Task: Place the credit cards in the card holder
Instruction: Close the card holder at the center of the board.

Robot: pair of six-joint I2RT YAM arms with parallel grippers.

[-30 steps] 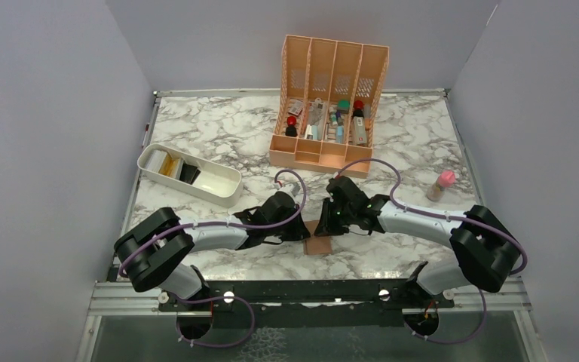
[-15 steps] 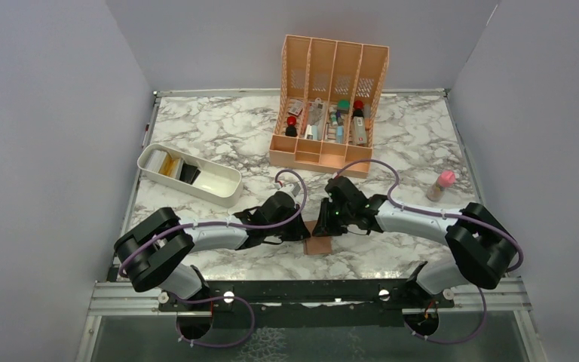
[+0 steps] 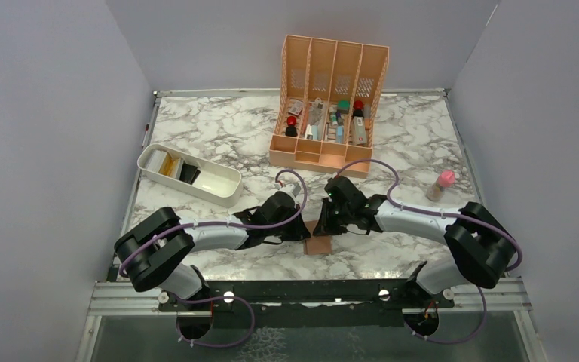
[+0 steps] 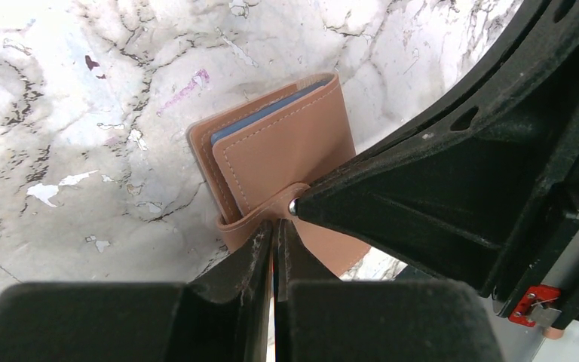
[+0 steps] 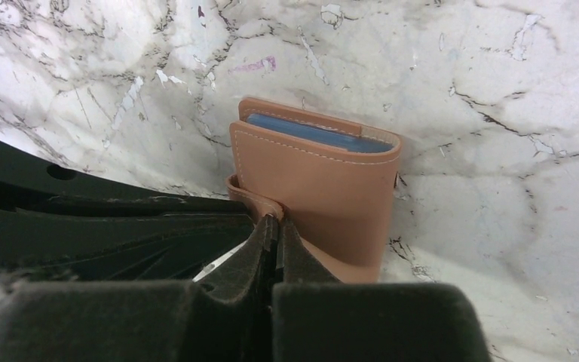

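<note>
Both arms bend inward to mid-frame; the left gripper [image 3: 306, 233] and right gripper [image 3: 323, 228] (tips almost touching) each have fingers pressed together.

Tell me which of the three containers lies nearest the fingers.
The flat brown card holder, right at both arms' fingers; the white tray and peach organizer sit farther back.

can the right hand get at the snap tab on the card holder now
Probably yes: the right hand is shut with its tips at the tab of the card holder, nothing between. The left hand crowds the same tab from the other side, so room is tight.
</note>
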